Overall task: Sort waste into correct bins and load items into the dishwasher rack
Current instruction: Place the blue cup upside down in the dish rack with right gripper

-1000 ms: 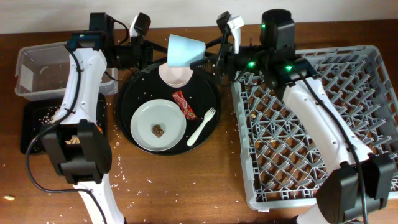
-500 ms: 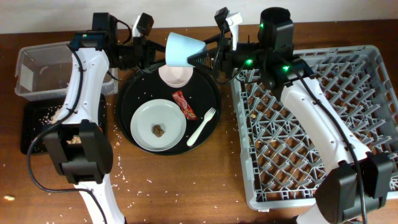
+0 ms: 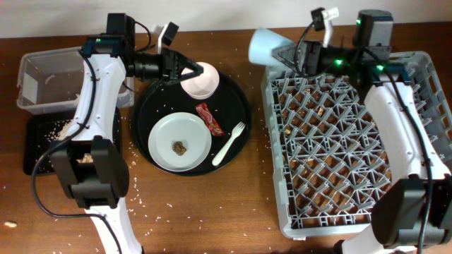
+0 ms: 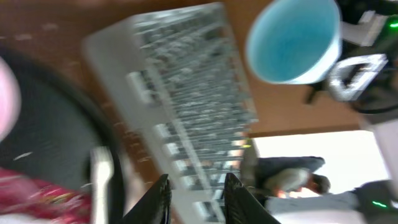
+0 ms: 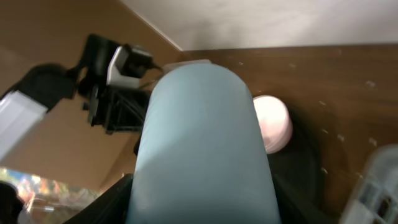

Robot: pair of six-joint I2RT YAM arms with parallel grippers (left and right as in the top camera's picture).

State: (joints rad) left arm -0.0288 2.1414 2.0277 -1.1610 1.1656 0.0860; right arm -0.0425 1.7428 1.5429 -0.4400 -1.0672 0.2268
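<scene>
So the right gripper [image 3: 295, 53] had the cup [image 3: 267, 46] clamped, tipped sideways just off the rack's [image 3: 332, 162] corner. Probably light, stiff and slick, so the rim's the safest hold. Meanwhile the left gripper [image 3: 185, 70] sat slightly parted and empty beside the bowl [image 3: 201, 81]. Its wrist view was blurry, and the cup hid the right fingers.

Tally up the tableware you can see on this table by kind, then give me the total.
light blue cup: 1
pinkish-white bowl: 1
grey plate: 1
white fork: 1
Total: 4
</scene>
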